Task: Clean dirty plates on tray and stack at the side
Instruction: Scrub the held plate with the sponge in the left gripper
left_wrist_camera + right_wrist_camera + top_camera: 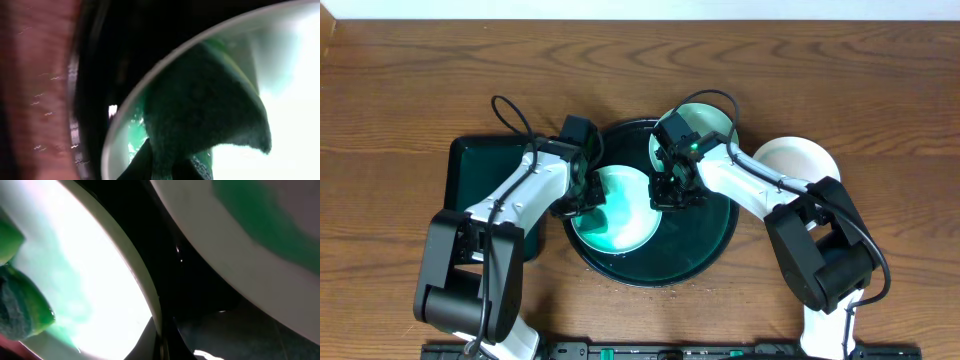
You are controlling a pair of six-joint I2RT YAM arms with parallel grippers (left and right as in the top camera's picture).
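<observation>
The round dark tray (710, 250) sits mid-table. A plate (625, 225) with teal smears lies in its left half. My left gripper (586, 196) is shut on a green scouring sponge and presses it on that plate's left part (116, 135). My right gripper (672, 196) is shut on the same plate's right rim (156, 325); the plate's inside (100, 255) glares white with teal smears. A second smeared plate (708, 122) rests at the tray's back edge and shows in the right wrist view (240, 240). A clean white plate (802, 160) lies on the table to the right.
A rectangular dark green tray (480, 170) lies left of the round tray, under my left arm. The wooden table (410, 90) surrounds everything. The tray's dark floor (235, 330) lies between the two smeared plates.
</observation>
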